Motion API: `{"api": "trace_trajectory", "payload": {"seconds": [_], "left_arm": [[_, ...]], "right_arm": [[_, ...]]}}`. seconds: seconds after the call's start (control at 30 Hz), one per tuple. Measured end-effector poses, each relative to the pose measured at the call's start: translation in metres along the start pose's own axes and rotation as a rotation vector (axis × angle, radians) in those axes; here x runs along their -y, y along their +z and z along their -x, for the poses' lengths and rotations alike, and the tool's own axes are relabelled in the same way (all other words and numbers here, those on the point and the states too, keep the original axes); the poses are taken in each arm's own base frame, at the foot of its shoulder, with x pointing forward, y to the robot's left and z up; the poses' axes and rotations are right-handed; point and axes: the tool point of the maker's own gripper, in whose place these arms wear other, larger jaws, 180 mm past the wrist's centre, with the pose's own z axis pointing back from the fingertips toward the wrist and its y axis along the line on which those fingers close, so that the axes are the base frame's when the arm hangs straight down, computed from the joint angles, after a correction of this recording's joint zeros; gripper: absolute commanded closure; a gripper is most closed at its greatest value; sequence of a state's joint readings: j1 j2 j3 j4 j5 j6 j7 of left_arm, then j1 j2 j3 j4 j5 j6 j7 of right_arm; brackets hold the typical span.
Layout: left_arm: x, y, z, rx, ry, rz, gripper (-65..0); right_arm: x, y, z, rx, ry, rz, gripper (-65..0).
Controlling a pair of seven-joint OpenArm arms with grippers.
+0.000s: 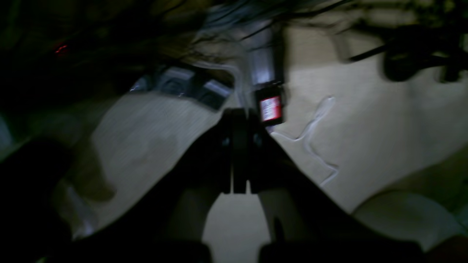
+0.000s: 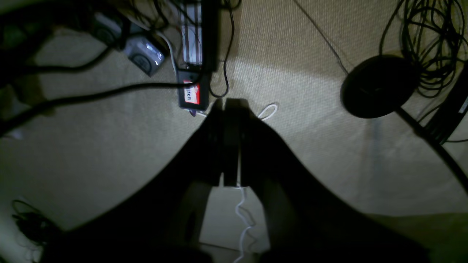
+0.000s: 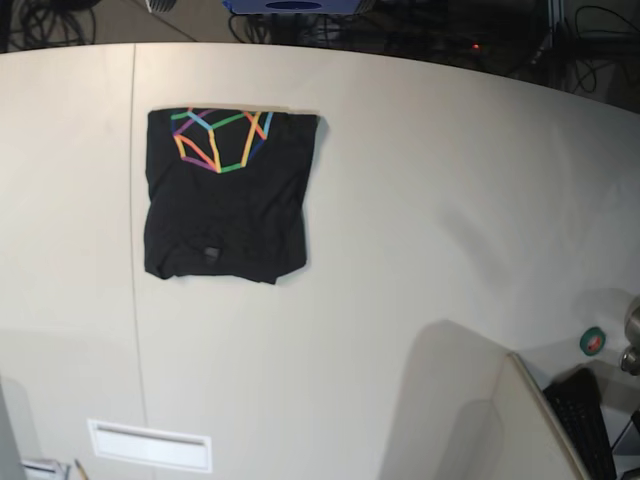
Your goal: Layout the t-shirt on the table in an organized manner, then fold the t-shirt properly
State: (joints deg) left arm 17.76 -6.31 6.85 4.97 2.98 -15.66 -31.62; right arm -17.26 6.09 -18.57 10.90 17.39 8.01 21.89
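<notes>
In the base view, a white slot (image 3: 150,446) sits in the worktop (image 3: 420,230) close to the front edge. To the right, a beige panel (image 3: 520,420) slants up, with a black keyboard (image 3: 585,420) and a green tape roll (image 3: 594,340) just beside it. Farther back, on the left half of the worktop, the shirt (image 3: 228,205) lies folded into a neat, nearly square shape. Its rainbow line print (image 3: 218,138) shows along the far edge. A thin dark seam (image 3: 134,200) runs front to back just left of the shirt. No arm is over the worktop.

Both wrist views look down at carpet. The left gripper (image 1: 239,120) is dark and blurry, and its 2 jaws are pressed together with nothing between them. The right gripper (image 2: 230,109) is pressed together too, holding nothing. Past it lie a thin white cord (image 2: 268,111), a red and white box (image 2: 192,94), and farther off a round black base (image 2: 378,86) with coiled cables (image 2: 431,44).
</notes>
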Motion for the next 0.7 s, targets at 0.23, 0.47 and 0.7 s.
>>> {"api": "trace_trajectory", "payload": {"seconds": [0.23, 0.47, 0.7], "left_arm": [[-0.014, -0.009, -0.027, 0.045, -0.018, -0.025, 0.0], [-0.004, -0.008, -0.018, 0.026, -0.013, -0.007, 0.0], [-0.012, -0.008, -0.025, 0.044, -0.017, -0.020, 0.0]], "right_arm": [[0.002, 0.002, 0.006, -0.015, -0.002, 0.004, 0.0], [-0.029, -0.001, 0.011, -0.023, -0.027, -0.038, 0.0], [-0.031, -0.002, 0.006, -0.006, -0.026, -0.042, 0.0]]}}
